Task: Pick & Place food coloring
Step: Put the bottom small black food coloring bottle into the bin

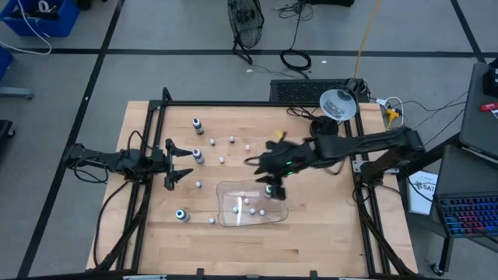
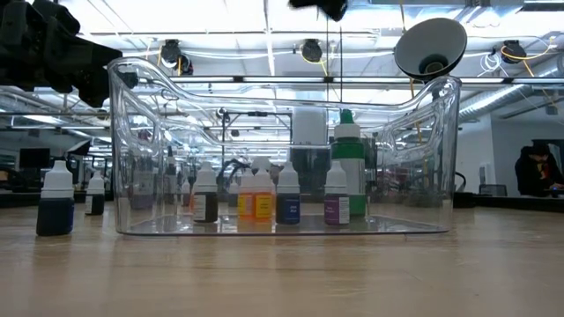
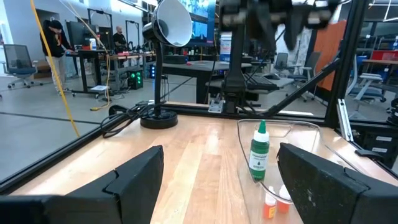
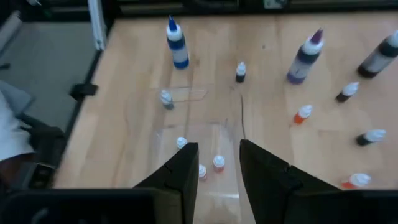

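Right claw [image 1: 270, 190] hangs narrowly parted and empty above our clear tray [image 1: 229, 218], likely for dropping bottles; left claw [image 1: 180, 164] waits wide.

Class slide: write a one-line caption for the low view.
Clear plastic tray on the wooden table holds several small food coloring bottles and a taller green bottle.

From above, the small food coloring bottles [image 1: 232, 141] scattered on the table [image 1: 311, 233] are mere specks, colours unreadable. The right gripper [image 1: 271, 189] covers part of the clear tray [image 1: 226, 218]. Labels on the bottles inside stay illegible.
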Robot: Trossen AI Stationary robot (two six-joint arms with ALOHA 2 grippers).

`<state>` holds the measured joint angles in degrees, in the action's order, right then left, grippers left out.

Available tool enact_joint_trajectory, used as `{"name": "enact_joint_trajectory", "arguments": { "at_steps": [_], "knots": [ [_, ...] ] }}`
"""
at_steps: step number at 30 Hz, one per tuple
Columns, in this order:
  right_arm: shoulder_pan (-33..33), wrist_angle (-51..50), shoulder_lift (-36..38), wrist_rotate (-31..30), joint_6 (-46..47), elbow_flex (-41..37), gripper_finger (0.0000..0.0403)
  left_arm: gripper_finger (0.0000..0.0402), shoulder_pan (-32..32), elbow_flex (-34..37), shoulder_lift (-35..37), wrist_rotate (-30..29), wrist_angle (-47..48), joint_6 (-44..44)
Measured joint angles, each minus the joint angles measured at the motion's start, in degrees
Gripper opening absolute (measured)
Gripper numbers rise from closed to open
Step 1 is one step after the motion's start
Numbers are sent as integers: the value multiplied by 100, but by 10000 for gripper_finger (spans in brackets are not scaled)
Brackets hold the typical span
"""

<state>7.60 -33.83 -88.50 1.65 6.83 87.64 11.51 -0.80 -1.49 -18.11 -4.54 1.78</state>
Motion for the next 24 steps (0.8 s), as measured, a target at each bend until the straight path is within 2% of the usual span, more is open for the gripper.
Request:
{"name": "enact_joint_trajectory", "arguments": {
  "at_steps": [10,13,16,19,24],
  "knots": [
    [0,-1400,1559,-6,-114,0,106,310,-2,0,2,0,0,0],
    [0,-1562,1963,-35,-164,-228,107,310,0,0,1,0,2,-2],
    [0,-1353,2413,-74,-305,-808,105,310,-1,0,0,0,1,-2],
    [0,-919,2958,-509,-357,-1699,105,310,-2,0,2,0,0,-2],
    [-6,1079,3812,-1378,21,-3671,106,310,0,0,2,0,0,0]
  ]
}}
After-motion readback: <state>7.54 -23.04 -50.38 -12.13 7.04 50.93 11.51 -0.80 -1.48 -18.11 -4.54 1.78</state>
